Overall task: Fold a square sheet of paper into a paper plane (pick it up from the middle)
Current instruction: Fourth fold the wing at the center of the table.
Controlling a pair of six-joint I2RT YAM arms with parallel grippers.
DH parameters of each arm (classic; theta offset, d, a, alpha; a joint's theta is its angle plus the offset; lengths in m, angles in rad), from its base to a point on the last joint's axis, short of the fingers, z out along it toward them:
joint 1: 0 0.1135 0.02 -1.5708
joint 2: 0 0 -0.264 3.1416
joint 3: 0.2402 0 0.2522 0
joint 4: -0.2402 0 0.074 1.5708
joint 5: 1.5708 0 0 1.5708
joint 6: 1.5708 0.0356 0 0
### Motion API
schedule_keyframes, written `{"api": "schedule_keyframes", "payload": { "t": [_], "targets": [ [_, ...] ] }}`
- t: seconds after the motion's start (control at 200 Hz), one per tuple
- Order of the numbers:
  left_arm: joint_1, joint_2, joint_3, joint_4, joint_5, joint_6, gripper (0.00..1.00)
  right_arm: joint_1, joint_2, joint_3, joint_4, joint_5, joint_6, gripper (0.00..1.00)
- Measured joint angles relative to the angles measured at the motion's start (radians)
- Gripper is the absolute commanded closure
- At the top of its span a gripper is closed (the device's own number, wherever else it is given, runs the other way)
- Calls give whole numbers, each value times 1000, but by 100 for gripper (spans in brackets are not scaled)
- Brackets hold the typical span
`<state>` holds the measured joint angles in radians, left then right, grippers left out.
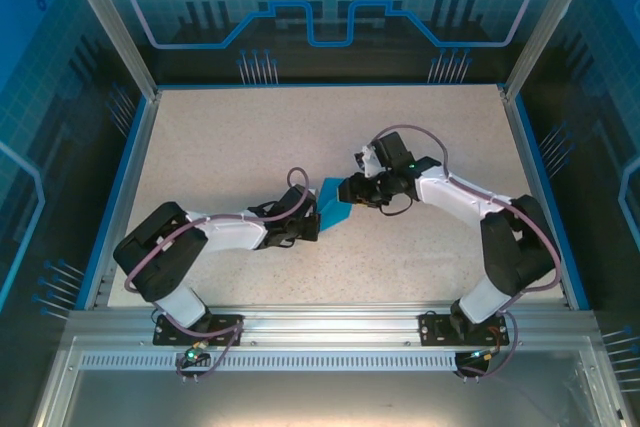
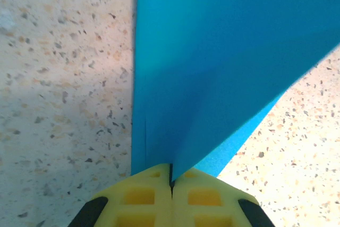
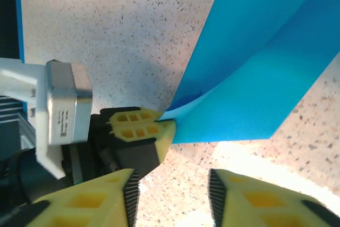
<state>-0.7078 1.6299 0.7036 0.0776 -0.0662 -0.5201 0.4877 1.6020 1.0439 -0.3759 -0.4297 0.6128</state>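
Note:
The bright blue sheet of paper (image 1: 332, 204) is folded into layers and resting on the table between the two arms at mid-table. My left gripper (image 1: 311, 221) is shut on it. In the left wrist view the yellow jaws meet at the gripper (image 2: 171, 176) and pinch the narrow end of the paper (image 2: 212, 51), which widens away from them. My right gripper (image 1: 350, 190) is just right of the paper, open. In the right wrist view this gripper (image 3: 172, 195) has only bare table between its pads. The paper (image 3: 265, 78) curves above it, pinched by the left gripper's fingers (image 3: 141, 126).
A speckled beige tabletop (image 1: 240, 137) has blue raised edges (image 1: 122, 187) on the left and right. Aluminium posts and transparent blue panels wall in the sides and back. The arm bases stand on a metal rail (image 1: 330, 327) at the near edge.

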Motion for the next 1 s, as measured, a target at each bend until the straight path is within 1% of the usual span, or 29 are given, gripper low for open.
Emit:
{"api": "schedule_keyframes", "payload": {
  "t": [0.18, 0.305, 0.5, 0.845, 0.94, 1.0],
  "targets": [
    [57, 7, -25, 78, 129, -39, 100, 13, 13, -15, 19, -13, -8, 79],
    [92, 30, -28, 119, 203, -69, 100, 38, 66, -1, 36, -24, -11, 83],
    [124, 69, -39, 192, 282, -114, 100, 58, 163, 66, 50, -31, -11, 84],
    [142, 92, -39, 234, 337, -141, 100, 58, 284, 178, 64, -47, -10, 84],
    [145, 94, -39, 235, 344, -149, 97, 58, 320, 195, 71, -45, -6, 84],
    [146, 95, -39, 236, 349, -156, 93, 58, 337, 200, 74, -45, -3, 84]
  ]
}}
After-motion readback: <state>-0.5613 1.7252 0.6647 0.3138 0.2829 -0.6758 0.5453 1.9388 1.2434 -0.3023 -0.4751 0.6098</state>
